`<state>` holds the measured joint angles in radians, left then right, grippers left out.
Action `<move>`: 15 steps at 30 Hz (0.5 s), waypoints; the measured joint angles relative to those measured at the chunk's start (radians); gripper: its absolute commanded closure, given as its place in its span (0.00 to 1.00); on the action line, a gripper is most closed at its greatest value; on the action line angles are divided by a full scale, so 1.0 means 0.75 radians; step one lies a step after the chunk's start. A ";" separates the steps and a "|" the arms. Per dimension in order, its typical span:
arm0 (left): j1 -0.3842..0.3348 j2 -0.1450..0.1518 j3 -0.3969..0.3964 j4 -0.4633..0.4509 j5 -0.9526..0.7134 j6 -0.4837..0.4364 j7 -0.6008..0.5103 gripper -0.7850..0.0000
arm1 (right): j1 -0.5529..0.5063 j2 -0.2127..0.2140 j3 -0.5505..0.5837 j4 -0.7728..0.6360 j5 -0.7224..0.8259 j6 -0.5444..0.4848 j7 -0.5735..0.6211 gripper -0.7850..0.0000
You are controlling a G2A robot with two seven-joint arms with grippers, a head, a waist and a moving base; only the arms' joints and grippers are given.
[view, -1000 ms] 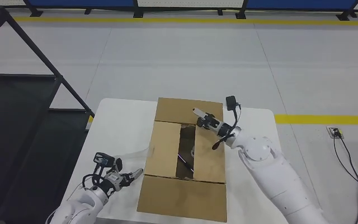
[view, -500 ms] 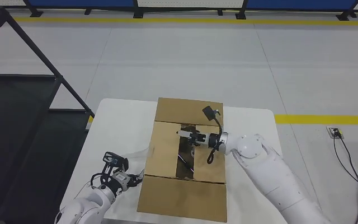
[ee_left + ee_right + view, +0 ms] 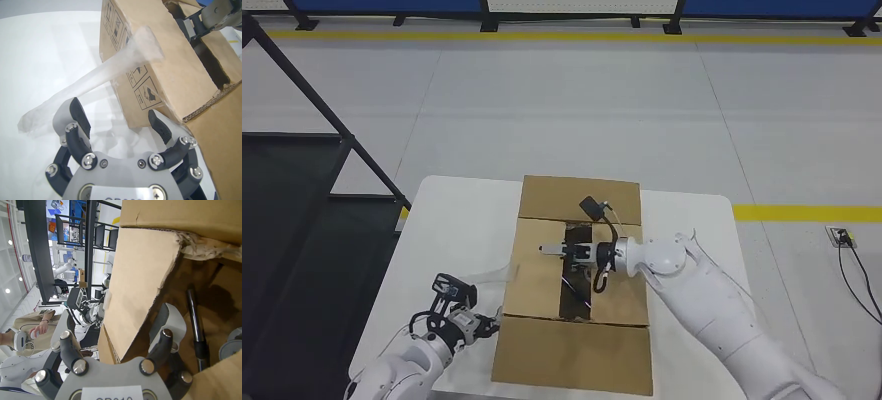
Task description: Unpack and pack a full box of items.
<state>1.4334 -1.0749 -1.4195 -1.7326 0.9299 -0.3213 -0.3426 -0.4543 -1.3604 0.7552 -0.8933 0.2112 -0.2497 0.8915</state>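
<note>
Flaps point(image 3: 537, 275) hide most of the box point(image 3: 572, 358) interior.

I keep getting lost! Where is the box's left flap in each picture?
Top view: left flap, middle, left of the dark gap.
Left wrist view: left flap, above the printed box side.
Right wrist view: left flap, straddled by the right hand.
Shared landmark: the dark gap along its edge.

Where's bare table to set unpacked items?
Bare: the white table left of the brown cardboard box, far half, plus the far-right corner. Crowded: near-left, with the left gripper and a clear tape strip; the box's gap, with the right gripper.
</note>
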 measured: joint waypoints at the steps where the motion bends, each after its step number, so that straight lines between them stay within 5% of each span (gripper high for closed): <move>1: 0.000 0.000 0.001 0.000 0.000 -0.003 0.000 0.00 | 0.008 -0.007 -0.006 0.016 0.008 -0.010 0.007 0.00; 15: 0.016 0.004 -0.059 -0.002 -0.036 -0.004 0.011 0.00 | 0.058 -0.064 0.013 0.168 0.178 -0.101 0.087 0.00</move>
<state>1.4454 -1.0721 -1.4634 -1.7339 0.9030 -0.3247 -0.3341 -0.4107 -1.4082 0.7652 -0.7673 0.3446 -0.3251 0.9571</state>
